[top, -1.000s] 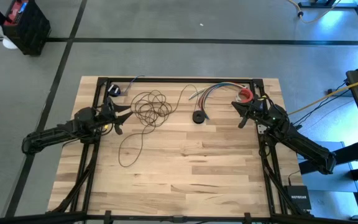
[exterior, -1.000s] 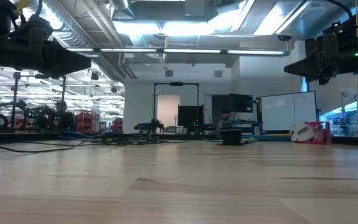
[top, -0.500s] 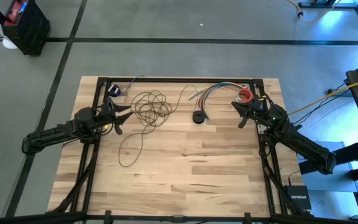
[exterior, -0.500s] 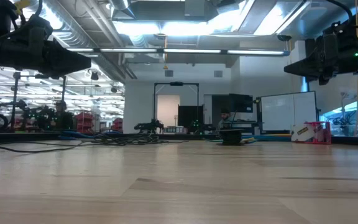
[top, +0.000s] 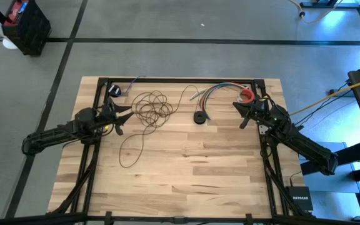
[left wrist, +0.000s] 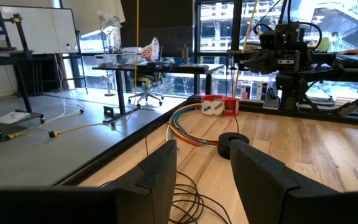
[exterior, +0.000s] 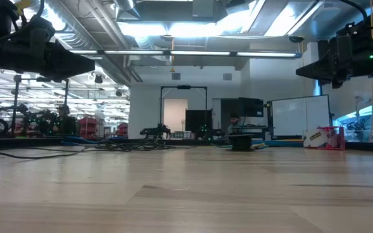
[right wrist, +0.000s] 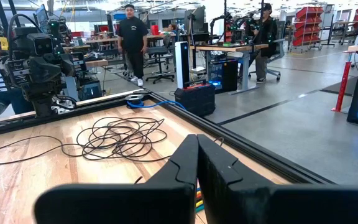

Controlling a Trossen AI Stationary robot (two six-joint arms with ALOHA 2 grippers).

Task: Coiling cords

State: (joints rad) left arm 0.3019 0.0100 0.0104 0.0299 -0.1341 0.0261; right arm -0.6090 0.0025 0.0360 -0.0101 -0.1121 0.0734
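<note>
Dark brown-black, the cords (top: 152, 107) lay in a loose tangle of overlapping loops on the far half of the wooden table (top: 186, 169), and everything else is placed here from that tangle. One strand ran out from it toward the table's near side and curled into a wide open loop; another thin strand ran off along the far edge toward the small black round puck (top: 199, 117), which sat flat on the wood to the tangle's right. Beyond the puck, farther from the tangle, a fan of multicoloured wires (top: 220, 89) lay beside a red-and-white tape roll (top: 247, 95). The left gripper (top: 126, 113) hung just to the left of the tangle, above the wood, its fingers (left wrist: 160, 171) parted with a clear gap and nothing between them. The right gripper (top: 237, 105) waited well to the right of the tangle, past the puck, its fingers (right wrist: 188, 165) pressed together and empty. The left fingertips did not touch the nearest loop; they were well above it.
</note>
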